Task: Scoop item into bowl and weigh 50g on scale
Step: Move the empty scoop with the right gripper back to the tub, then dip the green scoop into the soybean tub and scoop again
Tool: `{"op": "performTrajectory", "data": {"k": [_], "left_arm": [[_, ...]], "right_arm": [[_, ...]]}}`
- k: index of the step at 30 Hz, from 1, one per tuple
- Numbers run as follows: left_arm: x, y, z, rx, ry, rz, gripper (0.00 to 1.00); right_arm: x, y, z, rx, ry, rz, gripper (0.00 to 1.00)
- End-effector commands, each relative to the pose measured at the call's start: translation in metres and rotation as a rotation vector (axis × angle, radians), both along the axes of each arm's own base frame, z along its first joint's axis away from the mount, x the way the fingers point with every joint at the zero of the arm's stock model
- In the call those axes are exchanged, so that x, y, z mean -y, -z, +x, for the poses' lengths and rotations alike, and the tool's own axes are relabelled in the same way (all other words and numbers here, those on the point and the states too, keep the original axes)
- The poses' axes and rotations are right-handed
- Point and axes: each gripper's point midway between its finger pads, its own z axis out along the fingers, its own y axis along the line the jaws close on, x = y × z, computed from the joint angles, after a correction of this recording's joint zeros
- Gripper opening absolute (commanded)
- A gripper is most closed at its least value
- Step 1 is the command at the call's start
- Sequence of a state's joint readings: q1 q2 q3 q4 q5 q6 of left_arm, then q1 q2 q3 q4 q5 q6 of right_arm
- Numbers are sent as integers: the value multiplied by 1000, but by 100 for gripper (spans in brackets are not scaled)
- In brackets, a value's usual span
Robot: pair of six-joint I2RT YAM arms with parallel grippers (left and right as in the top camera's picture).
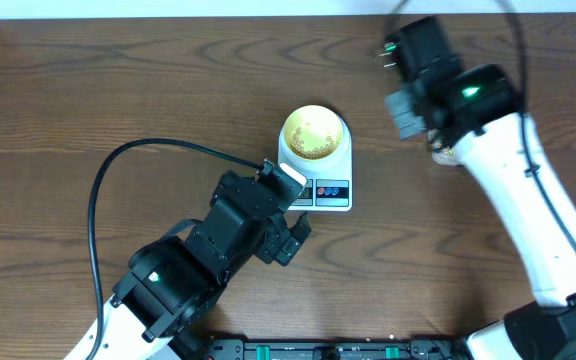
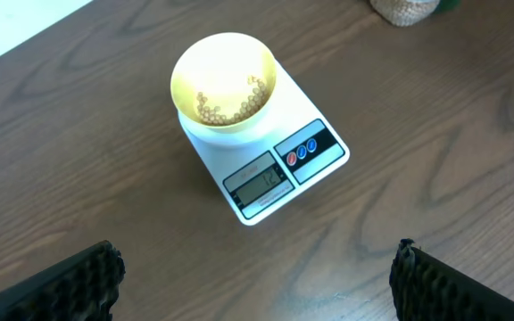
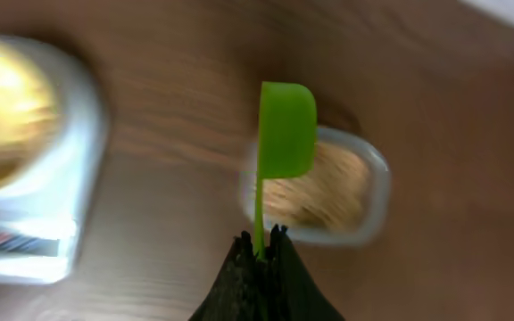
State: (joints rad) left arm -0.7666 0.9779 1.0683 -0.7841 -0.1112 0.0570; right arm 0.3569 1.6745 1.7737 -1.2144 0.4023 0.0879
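Observation:
The pale yellow bowl (image 1: 315, 133) stands on the white scale (image 1: 330, 190) with a thin layer of tan beans (image 2: 226, 109) in it. The scale's display (image 2: 259, 185) is lit, its digits small but visible. My left gripper (image 2: 257, 290) hovers wide open over bare table just in front of the scale, holding nothing. My right gripper (image 3: 262, 242) is shut on the thin handle of a green scoop (image 3: 286, 129). The scoop hangs above a clear tub of beans (image 3: 321, 192), right of the scale. I cannot tell whether the scoop holds beans.
The right arm (image 1: 468, 95) covers most of the tub in the overhead view; only a sliver of the tub (image 1: 446, 155) shows. A black cable (image 1: 103, 185) loops over the table left of the left arm. The table's far edge (image 1: 168, 18) meets a white wall.

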Motion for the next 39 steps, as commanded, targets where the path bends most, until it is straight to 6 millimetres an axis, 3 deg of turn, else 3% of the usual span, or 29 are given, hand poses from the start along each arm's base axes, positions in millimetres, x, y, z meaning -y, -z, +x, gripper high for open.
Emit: {"op": "performTrajectory", "data": {"k": [1,6,11,19,27,34,39], "left_arm": [[-1,-14,3,38,-4,-10,98],[-1,-14,3,38,-4,-10,98],[-1,-14,3,38,-4,-10,98],[-1,-14,3,38,-4,-10,98],[-1,-14,3,38,-4,-10,98],[-1,-14,3,38,-4,-10,98],[-1,-14,3,38,-4,-10,98]], "right_arm": [[53,-6,0,43,257,10,1],[86,22,-4,-56,347,91,1],[99,54,-12,-127,399,103,1],[94,102,-20,-190,400,139,1],[91,131,-18,-185,395,154,1],[101,157,-14,-204,423,160,1],[90,178,-15,-282,405,277,1]]}}
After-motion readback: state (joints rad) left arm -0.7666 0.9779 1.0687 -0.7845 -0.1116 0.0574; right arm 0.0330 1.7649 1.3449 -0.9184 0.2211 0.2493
